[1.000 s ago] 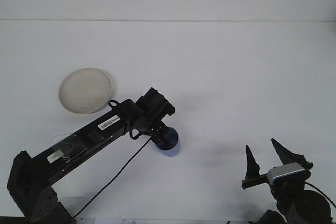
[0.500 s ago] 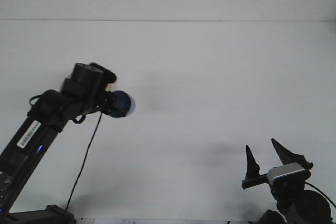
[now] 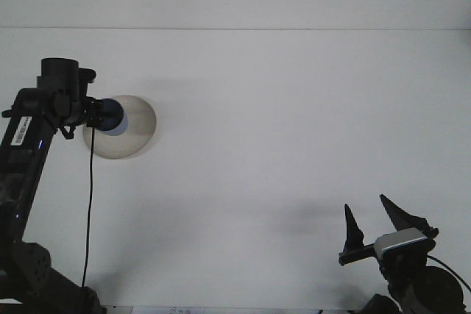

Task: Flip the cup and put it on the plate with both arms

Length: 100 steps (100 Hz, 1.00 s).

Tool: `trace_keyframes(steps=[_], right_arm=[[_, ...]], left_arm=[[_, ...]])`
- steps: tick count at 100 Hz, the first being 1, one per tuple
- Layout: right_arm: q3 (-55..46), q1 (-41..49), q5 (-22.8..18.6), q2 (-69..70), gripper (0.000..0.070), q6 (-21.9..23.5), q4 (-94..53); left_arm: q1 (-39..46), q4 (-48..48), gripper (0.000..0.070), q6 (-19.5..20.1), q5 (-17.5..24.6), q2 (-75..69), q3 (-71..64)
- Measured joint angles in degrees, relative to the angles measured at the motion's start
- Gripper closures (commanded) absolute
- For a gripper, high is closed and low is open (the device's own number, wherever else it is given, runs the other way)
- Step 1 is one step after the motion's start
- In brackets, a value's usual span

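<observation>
A dark blue cup hangs over the left part of the pale round plate at the table's left. My left gripper is shut on the cup, which is roughly upright with its open top facing the camera; I cannot tell whether it touches the plate. The left arm rises from the lower left corner. My right gripper stands open at the lower right, fingers pointing up, with nothing between them.
The white table stretches between the two arms and ends at a back edge near the top of the view. A black cable hangs down from the left arm.
My left arm has carried the cup from the table's middle up and leftward, ending over the plate. The right arm has not moved.
</observation>
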Motion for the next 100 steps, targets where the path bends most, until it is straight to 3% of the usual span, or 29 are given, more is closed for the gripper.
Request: trace_keyframes(steps=[63, 67, 76, 81, 100], right_arm=[[0.0, 0.0, -0.1, 0.0, 0.0194, 0.4, -0.9], [0.0, 0.0, -0.1, 0.0, 0.0194, 0.4, -0.9], [0.0, 0.0, -0.1, 0.0, 0.0194, 0.4, -0.9], [0.0, 0.0, -0.1, 0.0, 0.0194, 0.4, -0.9], [0.0, 0.0, -0.1, 0.0, 0.0194, 0.4, -0.9]], left_arm=[[1.0, 2.2, 0.0672, -0.7, 0.2, 10.2, 0.3], [1.0, 2.3, 0.0631, -0.9, 0.2, 10.2, 0.3], [1.1, 2.6, 0.0387, -1.4, 0.2, 10.4, 0.3], [1.1, 2.6, 0.0298, -1.6, 0.2, 10.6, 0.3], [1.3, 2.3, 0.0275, -1.8, 0.4, 10.8, 0.4]])
